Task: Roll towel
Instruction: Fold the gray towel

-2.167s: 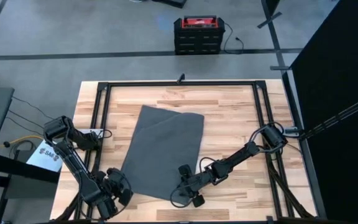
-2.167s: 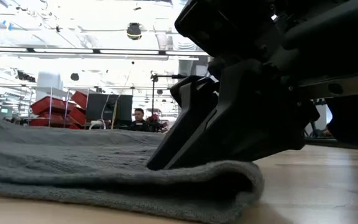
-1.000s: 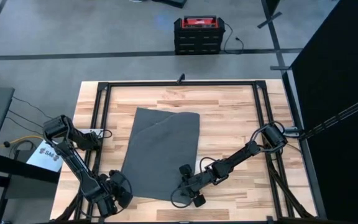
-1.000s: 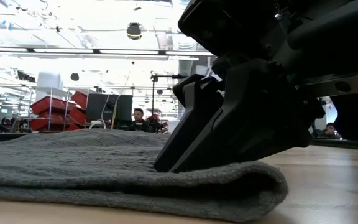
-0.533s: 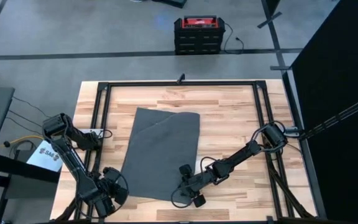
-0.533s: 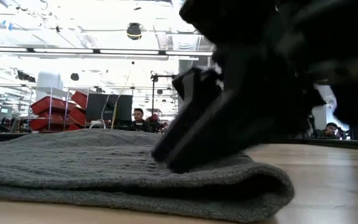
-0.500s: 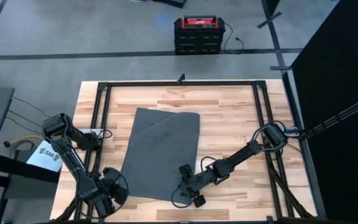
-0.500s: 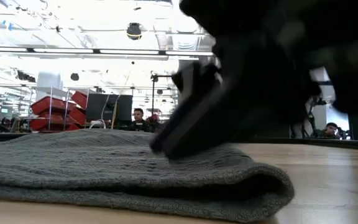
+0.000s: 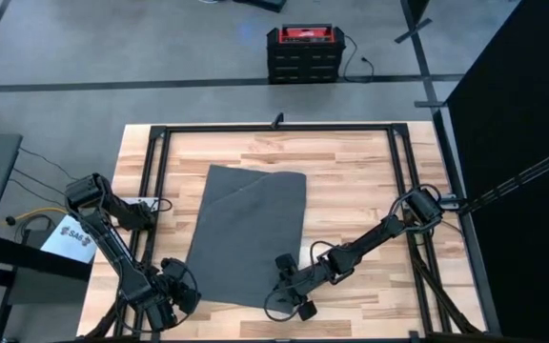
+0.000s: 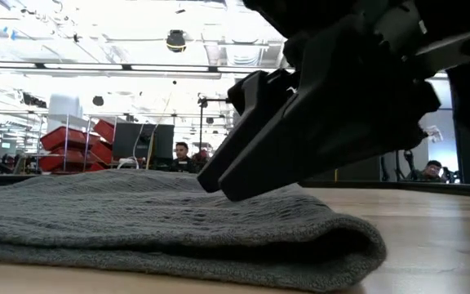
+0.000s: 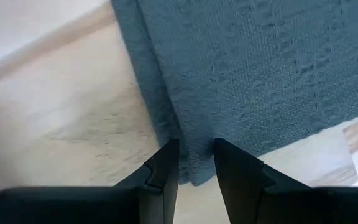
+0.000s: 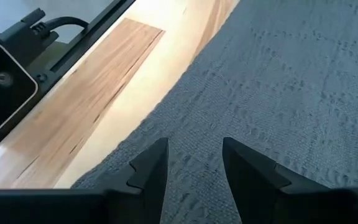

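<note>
The dark grey towel [image 9: 248, 233] lies flat on the wooden table, long side running from far to near. Its near right end is doubled into a thick rounded fold [image 10: 357, 245]. My right gripper [image 9: 284, 278] hangs open just above that end, fingers [image 10: 219, 180] slanting down over the cloth [image 12: 278, 93]. My left gripper [image 9: 175, 290] is open at the towel's near left corner [image 11: 194, 177], one finger on either side of the corner's edge. My left gripper stands with a narrow gap over the towel's near left corner [image 11: 191, 155]; I cannot tell whether its fingertips touch the cloth. My right gripper touches nothing.
A black metal frame [image 9: 151, 191] runs around the table top. A black camera box [image 12: 2, 81] and cable sit at the near edge beside the towel. A red and black case [image 9: 303, 52] stands on the floor beyond the far edge. People [image 10: 182, 155] are in the room behind.
My right gripper has risen from the towel's near right end, where its fingertips rested a second ago; it now hangs just above the cloth. The fold stays where it was.
</note>
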`<move>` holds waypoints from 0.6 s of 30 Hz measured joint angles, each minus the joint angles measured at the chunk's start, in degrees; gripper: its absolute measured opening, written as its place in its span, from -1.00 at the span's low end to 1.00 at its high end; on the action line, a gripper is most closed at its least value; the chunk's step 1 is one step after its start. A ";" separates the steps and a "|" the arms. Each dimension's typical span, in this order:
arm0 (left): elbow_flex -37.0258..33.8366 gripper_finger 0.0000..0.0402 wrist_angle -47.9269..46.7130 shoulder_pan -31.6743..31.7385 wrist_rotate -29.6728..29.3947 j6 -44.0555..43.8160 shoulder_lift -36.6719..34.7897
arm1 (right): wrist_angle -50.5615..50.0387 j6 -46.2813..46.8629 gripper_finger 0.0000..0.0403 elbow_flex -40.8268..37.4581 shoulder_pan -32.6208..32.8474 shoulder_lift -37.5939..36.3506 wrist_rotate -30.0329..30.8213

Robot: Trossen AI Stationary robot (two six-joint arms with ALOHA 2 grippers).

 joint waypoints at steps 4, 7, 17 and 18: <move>-1.48 -0.57 3.95 0.00 -0.02 0.79 0.00 | 0.06 0.10 -0.30 0.00 -0.02 0.00 0.01; -1.48 -0.60 3.83 0.00 -0.02 1.57 0.00 | 0.05 0.15 -0.30 0.00 -0.02 0.00 0.02; -0.80 -0.99 1.17 0.00 -0.03 2.05 0.00 | -0.19 0.13 -0.30 0.02 -0.30 -0.02 0.00; -0.27 -0.99 1.18 0.00 -0.04 2.14 0.00 | -0.24 0.13 -0.30 0.02 -0.31 -0.04 0.00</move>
